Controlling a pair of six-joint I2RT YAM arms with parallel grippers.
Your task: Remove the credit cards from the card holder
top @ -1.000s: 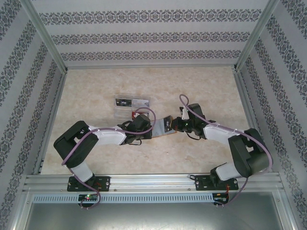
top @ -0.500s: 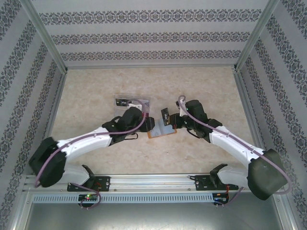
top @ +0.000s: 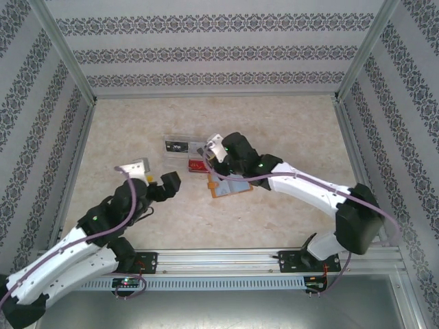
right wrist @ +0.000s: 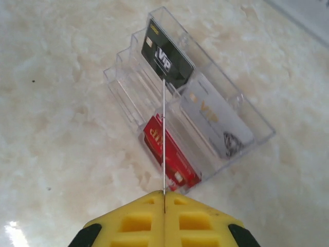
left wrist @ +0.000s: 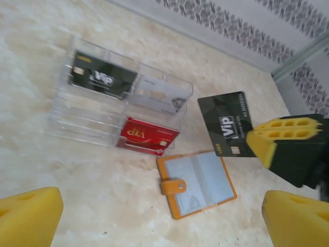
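The card holder lies open flat on the table, orange with grey-blue pockets, its snap tab folded over the left page; from above the card holder sits at the table's middle. My right gripper is shut on a black VIP credit card, held in the air above and just behind the holder. In the right wrist view that black card shows edge-on over the clear organizer. My left gripper stands open and empty, well back from the holder; from above the left gripper is left of it.
A clear acrylic organizer stands behind the holder. It holds a black VIP card, a grey card and a red card. From above the organizer is just left of the right gripper. Patterned walls enclose the table.
My left gripper opened, let go of the card holder and drew back left and up. The right gripper carried the black card left, over the organizer. The holder now lies on the table.
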